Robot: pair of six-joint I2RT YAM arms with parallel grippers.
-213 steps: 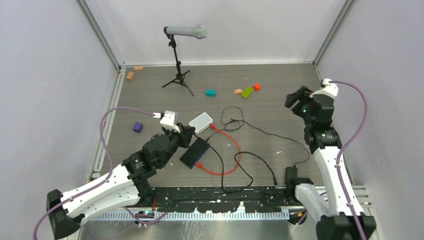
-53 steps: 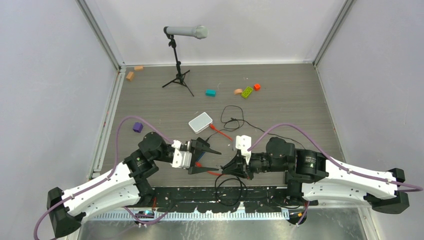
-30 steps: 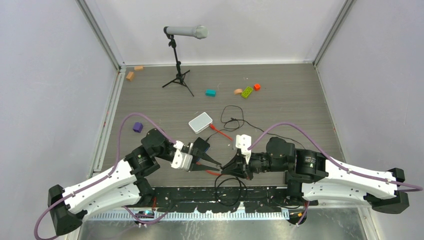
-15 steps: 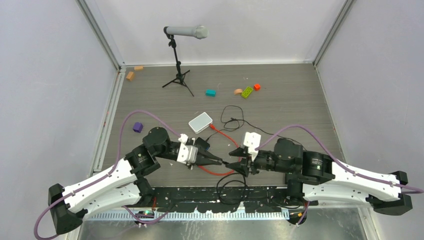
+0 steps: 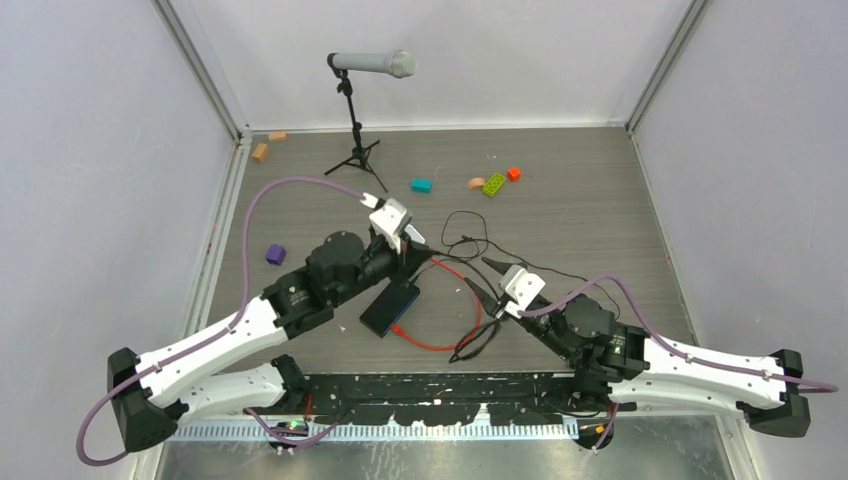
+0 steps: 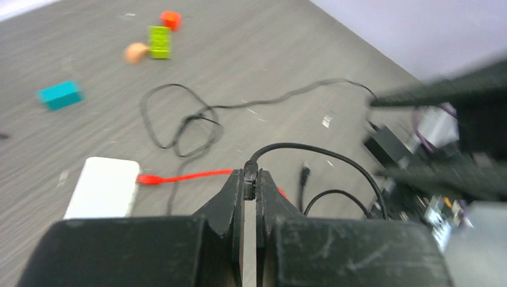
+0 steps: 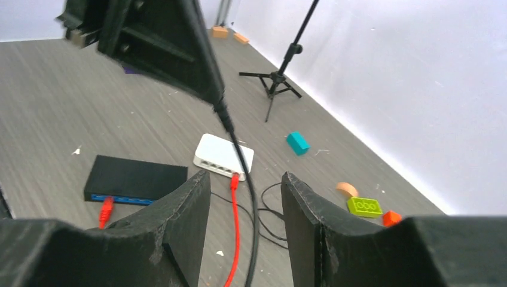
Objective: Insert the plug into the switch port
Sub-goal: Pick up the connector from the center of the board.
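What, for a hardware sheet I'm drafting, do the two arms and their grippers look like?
The left arm and right arm have white shell links and black joints. A purple cable loops along each to a white camera housing at the wrist. The left gripper and right gripper have matte black, tapering fingers with scuffed surfaces.

no legible text, labels, brands, numbers or signs on anything

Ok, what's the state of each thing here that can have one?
left gripper: jaws shut on the black cable
right gripper: jaws open, empty
red cable: one end in the white box
plug: seating unclear
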